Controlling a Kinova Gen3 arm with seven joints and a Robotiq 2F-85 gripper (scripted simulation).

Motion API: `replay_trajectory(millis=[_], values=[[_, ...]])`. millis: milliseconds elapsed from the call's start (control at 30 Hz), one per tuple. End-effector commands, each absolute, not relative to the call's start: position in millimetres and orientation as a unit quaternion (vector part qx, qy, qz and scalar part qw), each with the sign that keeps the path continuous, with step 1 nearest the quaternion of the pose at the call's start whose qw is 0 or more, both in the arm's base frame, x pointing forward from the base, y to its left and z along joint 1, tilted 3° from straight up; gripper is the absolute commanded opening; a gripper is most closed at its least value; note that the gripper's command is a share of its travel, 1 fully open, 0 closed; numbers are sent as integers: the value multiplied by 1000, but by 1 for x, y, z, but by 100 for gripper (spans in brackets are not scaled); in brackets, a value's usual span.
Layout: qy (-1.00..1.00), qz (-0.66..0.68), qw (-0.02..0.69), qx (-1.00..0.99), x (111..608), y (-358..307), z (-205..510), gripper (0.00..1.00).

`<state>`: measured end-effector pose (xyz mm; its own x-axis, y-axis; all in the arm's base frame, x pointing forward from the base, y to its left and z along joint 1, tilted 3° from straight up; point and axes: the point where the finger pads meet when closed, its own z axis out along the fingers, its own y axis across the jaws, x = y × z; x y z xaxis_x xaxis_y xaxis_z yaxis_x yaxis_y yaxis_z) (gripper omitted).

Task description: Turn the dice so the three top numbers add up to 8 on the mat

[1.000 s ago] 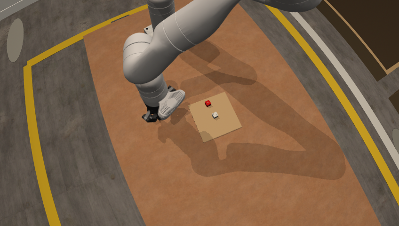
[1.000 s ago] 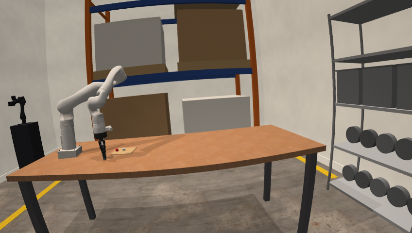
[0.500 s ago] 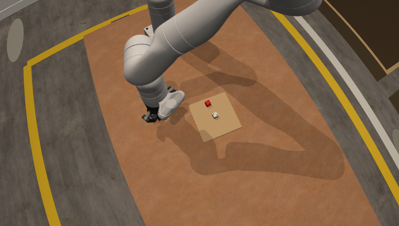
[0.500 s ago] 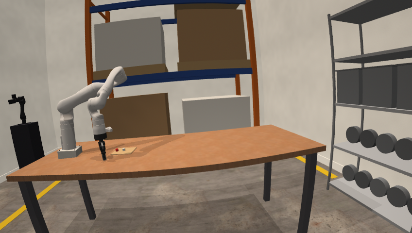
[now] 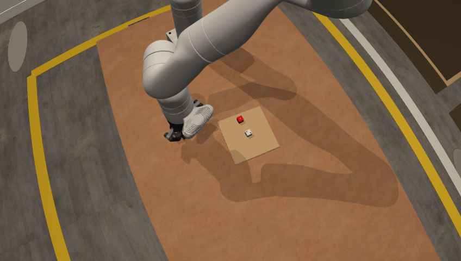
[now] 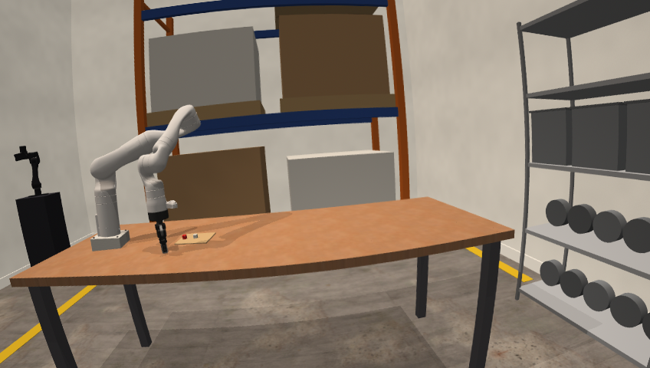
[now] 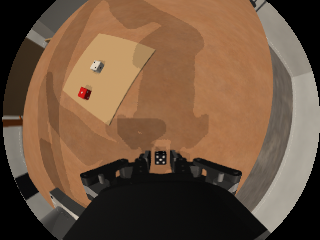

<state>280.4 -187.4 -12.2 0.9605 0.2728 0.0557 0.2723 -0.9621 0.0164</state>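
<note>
My hand [image 5: 185, 124] [image 6: 164, 251] [image 7: 160, 156] stands partly spread, fingers astride the black die [image 7: 160, 158] beside the mat [image 5: 259, 142] [image 6: 207, 238] [image 7: 112, 90], likely lining up a pinch to carry it across. The red die [image 5: 240, 119] [image 6: 184, 236] [image 7: 84, 93] and white die [image 5: 248, 132] [image 6: 195, 236] [image 7: 96, 65] sit on the mat.

My arm [image 5: 194, 48] [image 6: 127, 150] arches on the left; my gripper [image 5: 175, 126] [image 6: 164, 251] [image 7: 160, 156] points down, fingers parted partway.
</note>
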Motion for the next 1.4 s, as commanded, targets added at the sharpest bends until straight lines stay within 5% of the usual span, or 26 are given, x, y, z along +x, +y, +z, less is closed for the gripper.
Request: replay_trajectory(millis=[0,467,500,1367], values=[[138,29,5,990,281,-188,-12,31],[138,29,5,990,281,-188,-12,31],[138,29,5,990,281,-188,-12,11],[138,29,5,990,281,-188,-12,11]])
